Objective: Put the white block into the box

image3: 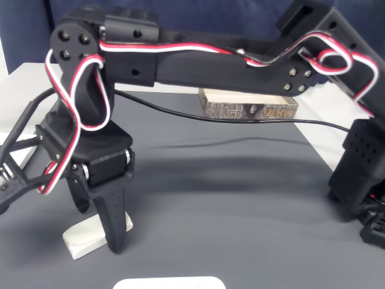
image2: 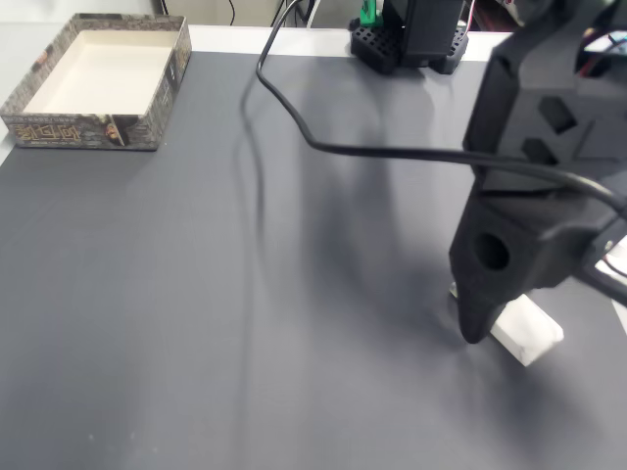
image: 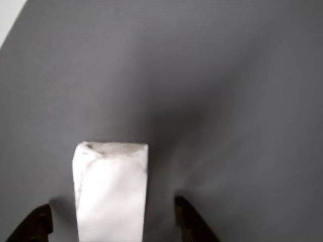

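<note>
While the block (image: 111,194) lies flat on the grey desk (image: 227,91) at the bottom of the other view, the dark fingers (image: 192,222) stand spread to either side of it, open and not clamping it. In a fixed view the gripper (image2: 475,328) points down at the lower right with the block (image2: 527,335) poking out just beside its tip. The box (image2: 93,83) sits far off in the upper left corner, well apart from both.
</note>
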{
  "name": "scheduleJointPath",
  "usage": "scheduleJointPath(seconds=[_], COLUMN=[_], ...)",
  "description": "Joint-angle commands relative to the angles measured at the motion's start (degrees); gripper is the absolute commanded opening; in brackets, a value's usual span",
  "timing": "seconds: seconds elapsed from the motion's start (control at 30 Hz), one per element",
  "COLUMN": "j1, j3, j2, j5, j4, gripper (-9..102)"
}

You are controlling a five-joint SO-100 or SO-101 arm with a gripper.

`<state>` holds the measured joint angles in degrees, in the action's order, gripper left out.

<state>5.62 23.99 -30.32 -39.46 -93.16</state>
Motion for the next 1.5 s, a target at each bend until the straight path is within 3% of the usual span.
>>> scheduleJointPath(seconds=[0.0,0.27,0.53,1.1,1.47], j1=[-1.3,-1.8,-1.9,-2.3,-2.3], j3=[-4.0,-3.9,-3.9,-3.7,-3.7], j2=[-0.9,-0.7,-0.8,-0.9,-1.5], j5=[0.7,1.0,1.3,2.8,1.7], j4=[0.6,-0.1,-0.8,-3.6,-3.6], gripper=[33,23,22,-2,-2])
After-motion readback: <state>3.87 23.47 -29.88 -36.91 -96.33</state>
